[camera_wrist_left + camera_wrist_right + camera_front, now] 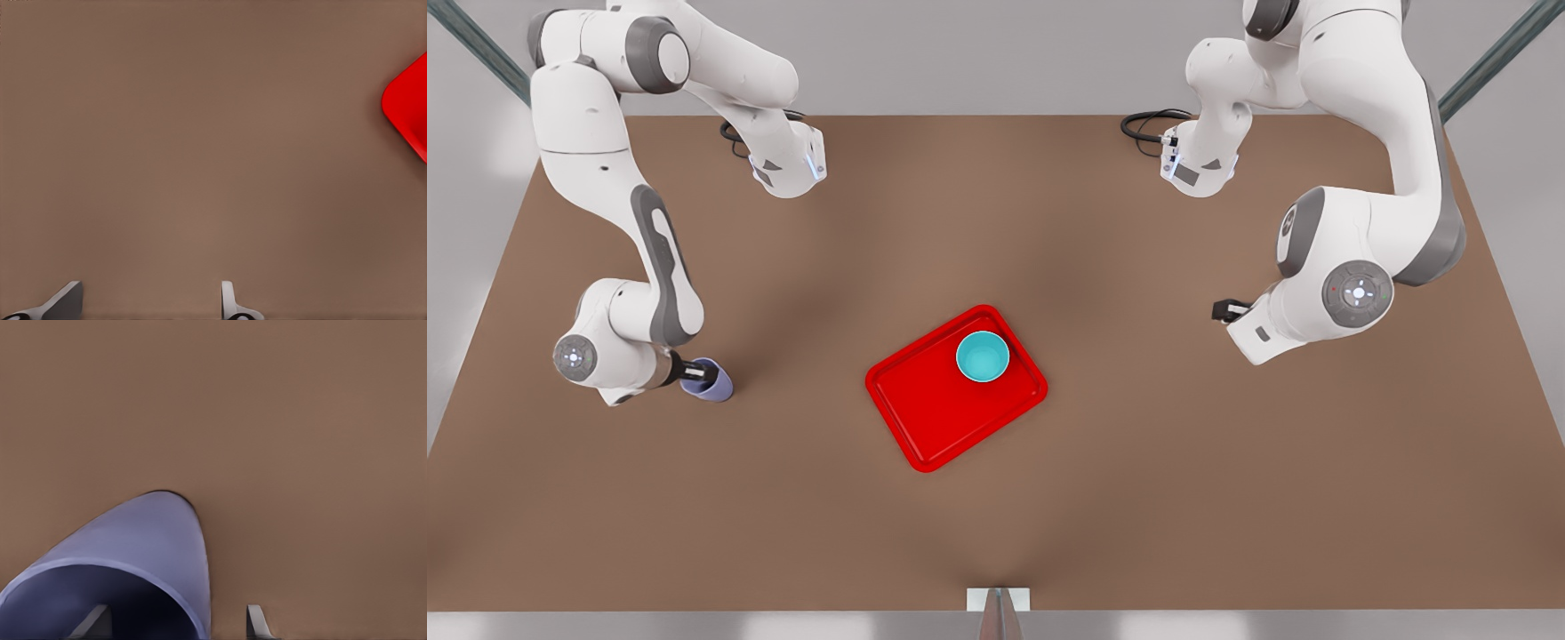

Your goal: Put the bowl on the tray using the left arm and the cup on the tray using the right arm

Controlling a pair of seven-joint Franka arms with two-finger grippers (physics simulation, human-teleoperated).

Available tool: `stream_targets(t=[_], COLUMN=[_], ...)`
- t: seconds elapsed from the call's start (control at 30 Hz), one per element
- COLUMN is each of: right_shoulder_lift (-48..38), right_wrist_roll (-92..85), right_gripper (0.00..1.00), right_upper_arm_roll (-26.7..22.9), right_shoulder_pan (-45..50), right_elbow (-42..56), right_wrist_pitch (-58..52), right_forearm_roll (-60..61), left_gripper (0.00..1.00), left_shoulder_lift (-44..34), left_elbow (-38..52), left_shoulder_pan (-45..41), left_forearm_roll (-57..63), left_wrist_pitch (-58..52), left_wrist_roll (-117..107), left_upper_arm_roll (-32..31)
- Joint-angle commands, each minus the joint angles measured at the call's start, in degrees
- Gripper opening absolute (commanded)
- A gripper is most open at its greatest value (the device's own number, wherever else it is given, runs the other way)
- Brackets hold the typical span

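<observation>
Resting on the tray, the bowl is placed and the left gripper held open, empty, well aside — the cup is straddled at its wall by the right gripper, on the table, untrayed.

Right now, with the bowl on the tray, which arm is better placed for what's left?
The right arm. The right gripper straddles the wall of the cup, one finger inside it, on the table. The left gripper is open, away from the tray holding the bowl.
</observation>
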Motion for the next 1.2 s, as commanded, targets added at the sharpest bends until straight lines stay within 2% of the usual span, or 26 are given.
stream_targets(t=[0.0,0.67,0.73,0.8,0.87,0.93,1.0,1.1,1.17], right_shoulder_lift=[0.13,-1.8,-1.54,-1.37,-1.46,-1.19,-0.75,2.94,4.96], right_wrist_roll=[0.0,0.09,1.32,6.59,10.64,16.09,16.17,16.44,16.44], right_gripper=[0.21,0.21,0.21,0.21,0.21,0.21,0.21,0.21,0.21], right_upper_arm_roll=[0.0,0.53,1.23,1.23,2.28,9.13,13.53,13.71,13.62], right_shoulder_pan=[-0.05,0.65,5.13,11.19,16.73,17.17,17.44,22.8,24.91], right_elbow=[0.09,2.9,9.4,12.13,14.5,17.23,18.54,24.61,24.87], right_wrist_pitch=[0.0,0.44,-4.04,-4.04,-5.1,-5.63,-5.54,-5.27,-4.05], right_forearm_roll=[-0.01,-0.01,0.17,0.34,0.69,0.78,3.06,6.32,6.58], left_gripper=[1.0,1.0,1.0,1.0,1.0,1.0,1.0,1.0,1.0], left_shoulder_lift=[-0.01,0.08,0.08,0.08,0.08,0.08,0.08,0.08,0.08], left_elbow=[0.0,0.0,0.0,0.0,0.0,0.0,0.0,0.0,0.0], left_shoulder_pan=[0.08,0.08,0.08,0.08,0.08,0.08,0.08,0.08,0.08], left_forearm_roll=[0.01,0.01,0.01,0.01,0.01,0.01,0.01,0.01,0.01], left_wrist_pitch=[0.08,0.0,0.0,0.0,0.0,0.0,0.0,0.0,0.0], left_wrist_roll=[0.0,0.0,0.0,0.0,0.0,0.0,-0.09,-0.18,-0.35], left_upper_arm_roll=[0.0,0.0,0.09,0.0,0.0,0.0,0.0,0.0,0.0])
